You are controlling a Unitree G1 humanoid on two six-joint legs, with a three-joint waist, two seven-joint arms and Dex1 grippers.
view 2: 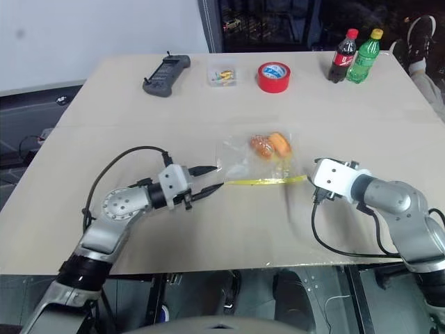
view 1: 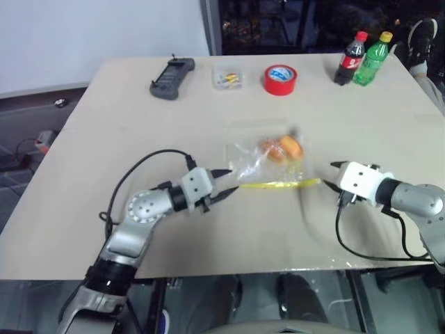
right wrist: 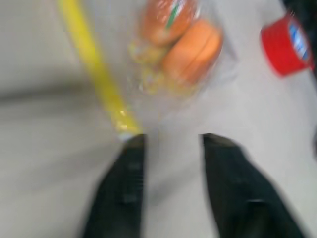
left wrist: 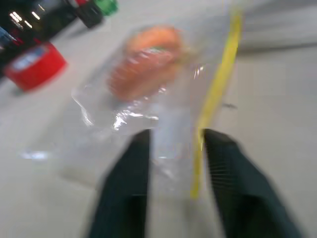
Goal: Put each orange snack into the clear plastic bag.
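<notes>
The clear plastic bag point(view 1: 252, 161) lies flat in the middle of the table, its yellow seal strip point(view 1: 278, 184) along the near edge. Both orange snacks point(view 1: 271, 149) point(view 1: 291, 145) sit inside it at the far right corner, side by side, and appear again as the orange snacks point(right wrist: 183, 34) in the right wrist view. My left gripper point(view 1: 232, 180) is open at the bag's left end, with a corner of plastic lying between its fingers point(left wrist: 130, 173). Just off the strip's right end, my right gripper point(view 1: 331, 175) is open with nothing between its fingers point(right wrist: 130, 168).
Along the table's far edge stand a black handheld device point(view 1: 172, 78), a small clear box of colourful items point(view 1: 227, 77), a red tape roll point(view 1: 280, 79), a cola bottle point(view 1: 352, 58) and a green bottle point(view 1: 373, 57). Black cables trail from both wrists.
</notes>
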